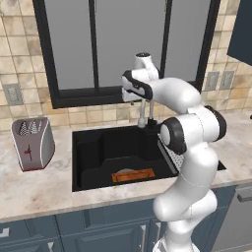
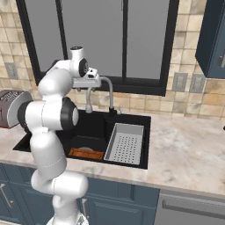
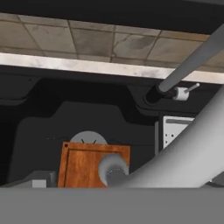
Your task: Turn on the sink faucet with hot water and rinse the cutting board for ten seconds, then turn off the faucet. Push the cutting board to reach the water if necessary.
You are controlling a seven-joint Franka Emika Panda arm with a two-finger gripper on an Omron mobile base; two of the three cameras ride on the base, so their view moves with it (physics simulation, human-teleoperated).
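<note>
The cutting board (image 1: 133, 175) (image 2: 86, 153) (image 3: 83, 168) lies flat on the floor of the black sink (image 1: 93, 152) (image 2: 94, 127), in the left compartment near the front wall. The sink faucet (image 1: 142, 112) (image 2: 107, 85) (image 3: 192, 57) arches over the basin from its black base, and its small lever (image 3: 186, 91) sticks out beside that base. My gripper (image 1: 132, 96) (image 2: 90, 83) hovers by the top of the arch, open and holding nothing. In the hand view the spout mouth (image 3: 113, 168) hangs over the board's right end. Water is out of view.
A grey perforated rack (image 1: 173, 156) (image 2: 125, 143) (image 3: 175, 130) fills the right compartment. A silver and red toaster (image 1: 33, 142) (image 2: 11, 107) stands on the marble counter left of the sink. A dark-framed window and a tiled wall rise behind the faucet.
</note>
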